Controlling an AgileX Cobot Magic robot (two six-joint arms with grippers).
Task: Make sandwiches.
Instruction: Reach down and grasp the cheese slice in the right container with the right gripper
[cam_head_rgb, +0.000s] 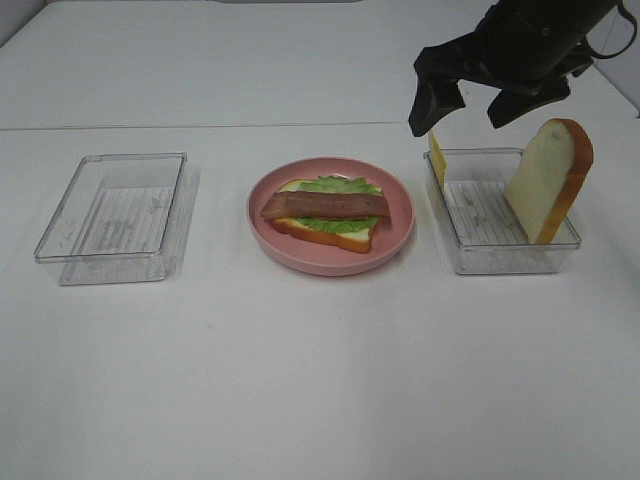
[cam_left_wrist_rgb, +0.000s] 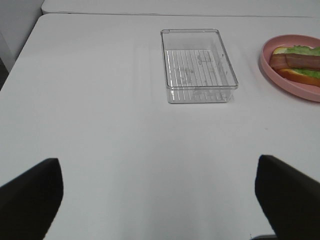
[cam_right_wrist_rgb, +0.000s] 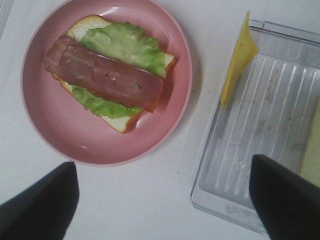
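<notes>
- Two clear ribbed plastic trays flank a round pink plate on my white table: left tray bare, right tray.
- One half-built sandwich lies on the plate: thick white slice with orange-brown crust, ruffled green lettuce, flat brown bacon strip.
- In the right tray I see a thin yellow cheese slice leaning on the wall and a bread slice standing on edge.
- My right gripper hovers above that tray, jaws spread wide, holding nothing.
- My left gripper is equally wide apart and empty-handed above bare table.

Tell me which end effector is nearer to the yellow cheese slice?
The right end effector hovers open just above the cheese slice. The left end effector is far off, beyond the empty container.
</notes>
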